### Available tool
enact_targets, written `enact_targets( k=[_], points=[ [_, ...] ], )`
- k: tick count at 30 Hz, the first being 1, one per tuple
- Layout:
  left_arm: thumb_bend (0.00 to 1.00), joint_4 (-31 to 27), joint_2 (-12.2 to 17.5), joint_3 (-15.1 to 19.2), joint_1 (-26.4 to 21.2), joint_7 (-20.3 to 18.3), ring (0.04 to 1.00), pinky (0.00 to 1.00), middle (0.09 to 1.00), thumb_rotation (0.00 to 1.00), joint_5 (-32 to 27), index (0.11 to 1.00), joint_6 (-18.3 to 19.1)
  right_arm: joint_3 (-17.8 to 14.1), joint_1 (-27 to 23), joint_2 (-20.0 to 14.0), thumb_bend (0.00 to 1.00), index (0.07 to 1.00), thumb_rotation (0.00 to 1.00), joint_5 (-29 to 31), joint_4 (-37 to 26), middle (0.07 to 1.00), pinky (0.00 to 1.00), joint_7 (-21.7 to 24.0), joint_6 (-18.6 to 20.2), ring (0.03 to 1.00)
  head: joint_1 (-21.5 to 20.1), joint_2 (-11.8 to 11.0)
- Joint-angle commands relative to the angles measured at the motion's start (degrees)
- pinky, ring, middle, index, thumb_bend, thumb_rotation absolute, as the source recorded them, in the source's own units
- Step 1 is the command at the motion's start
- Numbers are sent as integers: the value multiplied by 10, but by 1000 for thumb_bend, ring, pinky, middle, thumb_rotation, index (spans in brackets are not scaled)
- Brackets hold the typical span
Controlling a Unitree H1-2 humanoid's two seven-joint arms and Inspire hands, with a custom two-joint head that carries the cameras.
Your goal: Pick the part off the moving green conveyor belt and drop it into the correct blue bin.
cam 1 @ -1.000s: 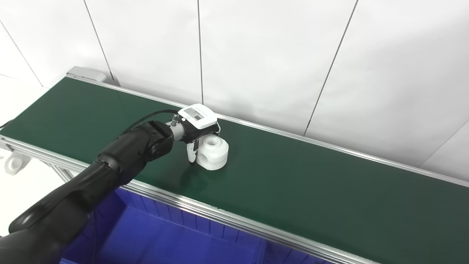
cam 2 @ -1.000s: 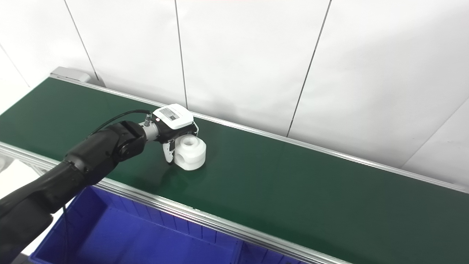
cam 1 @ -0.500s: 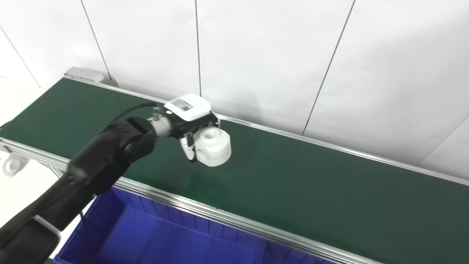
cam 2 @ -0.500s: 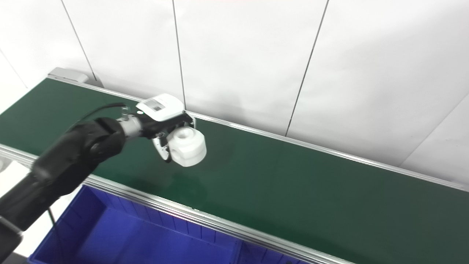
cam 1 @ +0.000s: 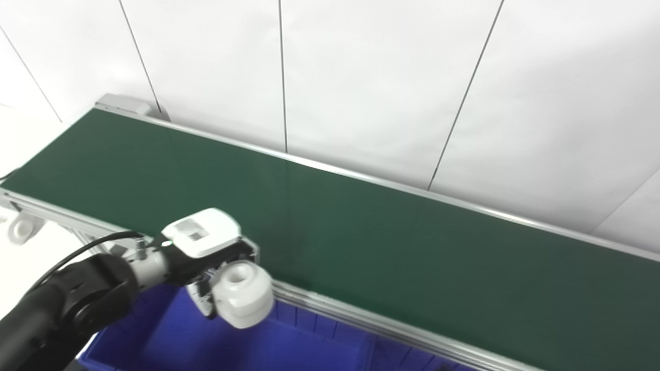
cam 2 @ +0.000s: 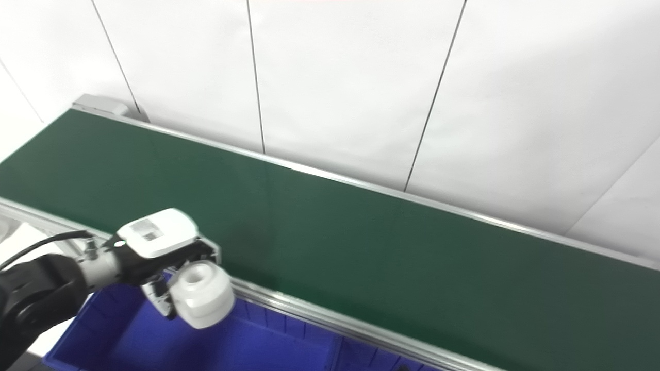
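Observation:
My left hand (cam 1: 206,257) is shut on the white cylindrical part (cam 1: 242,293), which has a hole in its top. It holds the part in the air over the near rail of the green conveyor belt (cam 1: 361,237) and above the blue bin (cam 1: 170,345). The same hand (cam 2: 154,252) and part (cam 2: 202,301) show in the right eye view, above the bin (cam 2: 113,340). The belt surface carries nothing else. My right hand is not in view.
The belt's aluminium near rail (cam 1: 392,330) runs between the belt and the bin. A white panelled wall (cam 1: 361,77) stands right behind the belt. A small white bracket (cam 1: 20,229) sits below the belt's left end.
My left hand has lifted the white part off the belt and carried it back toward me and down, from the belt's middle to above the blue bin.

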Motion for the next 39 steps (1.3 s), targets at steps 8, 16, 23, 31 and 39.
enact_targets(
  k=[8,16,23,31,39],
  points=[
    [517,-59,-8,28,-3,-39,301,233,404,0,25,508,60,-18,-4,-28,863,1000,1000,34,-128,998,1000,2,98,975,111,85],
    [516,-12,-22,5,3,-17,316,255,408,0,73,519,34,-28,-9,-31,853,1000,965,52,-133,975,965,3,114,946,79,73],
    [520,28,-25,-3,10,0,358,296,427,0,78,510,23,-22,-5,-23,837,996,947,40,-127,959,944,0,107,934,63,67],
    [949,19,-9,-13,1,-74,704,608,751,409,97,753,50,-17,-3,-16,837,990,942,38,-130,947,931,-2,109,924,52,64],
    [1000,-3,2,-20,-6,-147,932,855,962,670,124,967,57,-16,-5,-15,835,996,942,36,-124,948,937,0,102,926,41,62]
  ],
)
